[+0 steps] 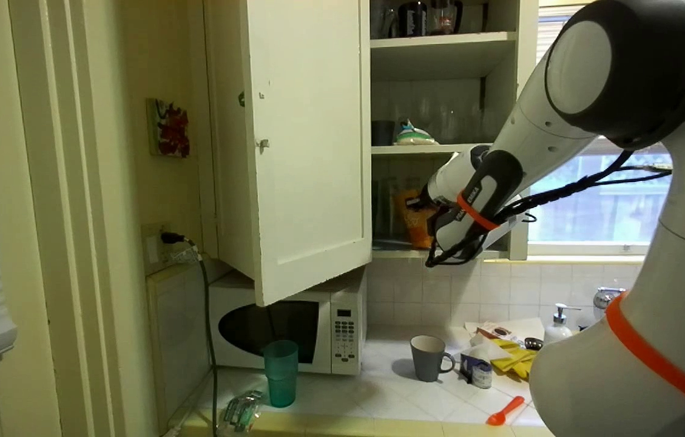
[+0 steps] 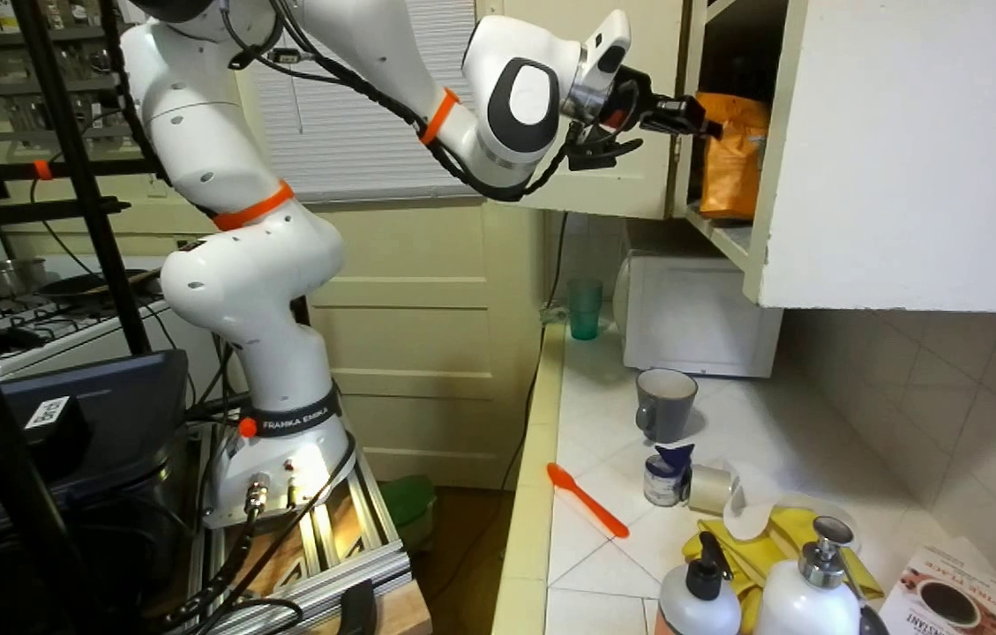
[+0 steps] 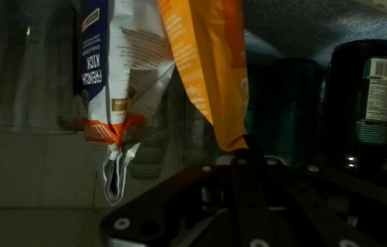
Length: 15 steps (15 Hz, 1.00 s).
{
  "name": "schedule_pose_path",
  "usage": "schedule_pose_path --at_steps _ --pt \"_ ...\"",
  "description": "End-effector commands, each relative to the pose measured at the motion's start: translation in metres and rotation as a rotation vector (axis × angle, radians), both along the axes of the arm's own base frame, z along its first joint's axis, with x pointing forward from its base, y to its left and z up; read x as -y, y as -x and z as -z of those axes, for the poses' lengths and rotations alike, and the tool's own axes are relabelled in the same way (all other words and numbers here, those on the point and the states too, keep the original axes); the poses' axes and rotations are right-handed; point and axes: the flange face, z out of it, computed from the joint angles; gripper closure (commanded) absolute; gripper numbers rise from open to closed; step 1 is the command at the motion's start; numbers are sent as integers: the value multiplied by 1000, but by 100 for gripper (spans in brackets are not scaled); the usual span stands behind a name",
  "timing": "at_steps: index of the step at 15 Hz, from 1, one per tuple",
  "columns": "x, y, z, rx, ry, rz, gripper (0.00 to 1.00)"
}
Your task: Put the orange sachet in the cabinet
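The black two-fingered gripper (image 2: 707, 123) is pinched tight on the top end of the soft, crinkled orange sachet (image 2: 734, 169), which stands upright just inside the front edge of the lowest shelf (image 1: 394, 254) in the tall white painted cabinet (image 2: 921, 159); whether its base rests there, I cannot tell. That hold probably lets the base settle first, leaving a short way back out. The white panelled door (image 1: 312, 139) is swung open, presumably to let the white robot arm (image 2: 233, 278) in. In the wrist view, a crumpled blue, white and orange bag (image 3: 119, 79) beside the sachet reads "FRENCH KICK"; the sachet's white print is too small to read. By the back edge of the white tiled counter (image 2: 593, 401), a flat packet (image 2: 947, 604) picturing coffee says "INSTANT". The arm's black base collar (image 2: 290, 422) says "FRANKA EMIKA".
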Motion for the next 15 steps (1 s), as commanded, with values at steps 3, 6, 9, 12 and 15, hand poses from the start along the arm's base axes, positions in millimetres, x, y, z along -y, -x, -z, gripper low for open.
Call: schedule_pose_path --at_steps 3,6,9,12,15 --pt "-5 -13 -2 27 -29 -41 100" --pt "-6 -14 -4 36 -48 -40 100" --pt "-1 -13 -9 55 -53 -25 100" --pt "14 -12 -9 65 -52 5 100" --pt "31 -9 -12 78 -63 53 100"
